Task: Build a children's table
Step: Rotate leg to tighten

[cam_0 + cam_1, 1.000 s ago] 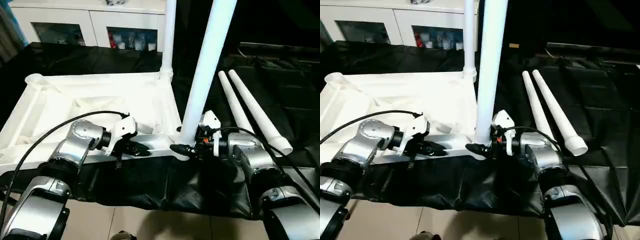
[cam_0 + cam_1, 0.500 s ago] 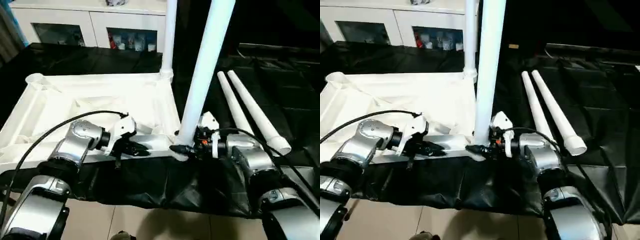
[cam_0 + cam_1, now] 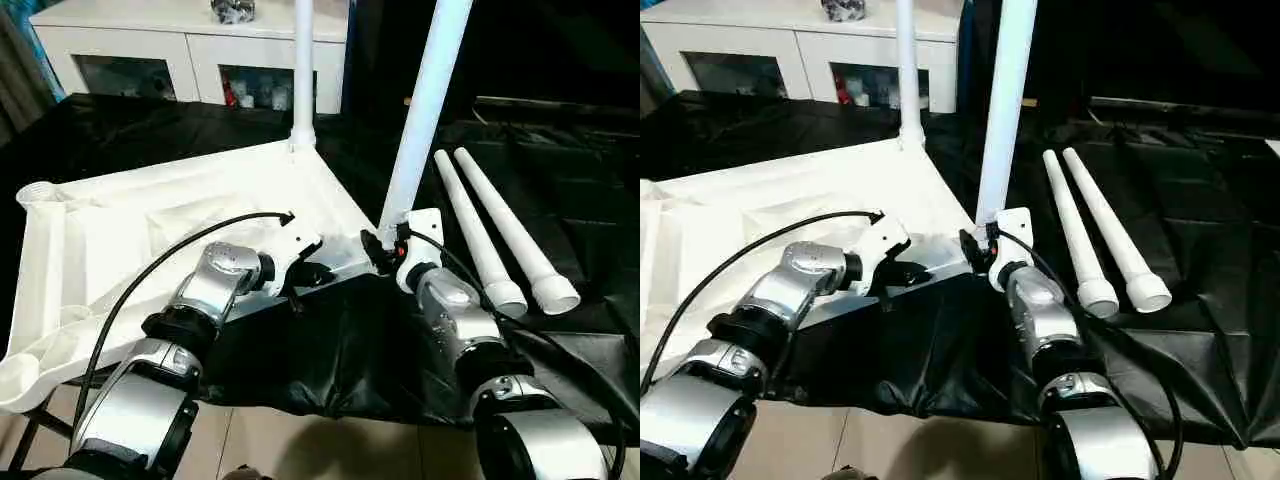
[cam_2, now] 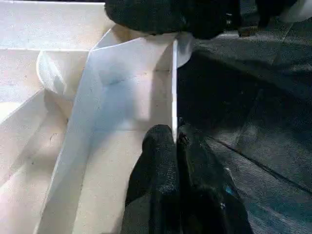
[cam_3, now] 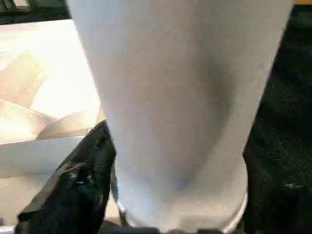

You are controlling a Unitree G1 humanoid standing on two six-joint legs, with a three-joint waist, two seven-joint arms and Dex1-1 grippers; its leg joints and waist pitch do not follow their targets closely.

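The white tabletop [image 3: 120, 215] lies underside up on black cloth, turned at an angle. One white leg [image 3: 303, 70] stands upright in its far corner socket. A second leg [image 3: 425, 100] stands in the near right corner socket, and my right gripper [image 3: 378, 248] is shut on its base; the right wrist view has this leg [image 5: 180, 97] beside one black finger [image 5: 80, 180]. My left gripper [image 3: 318, 272] is shut on the tabletop's near rim [image 4: 131, 87], its fingertips pinching the thin edge. Two loose legs [image 3: 478, 235] [image 3: 515, 235] lie side by side to the right.
A white cabinet with glass doors [image 3: 180, 60] stands behind the work. The black cloth [image 3: 340, 350] hangs over the support's front edge above a tiled floor [image 3: 330, 450]. A black cable [image 3: 170, 265] loops over my left forearm.
The tabletop has swung round: its near right corner, with the held leg, went away from me and its left side came nearer. Both grippers kept their hold. The camera has shifted too.
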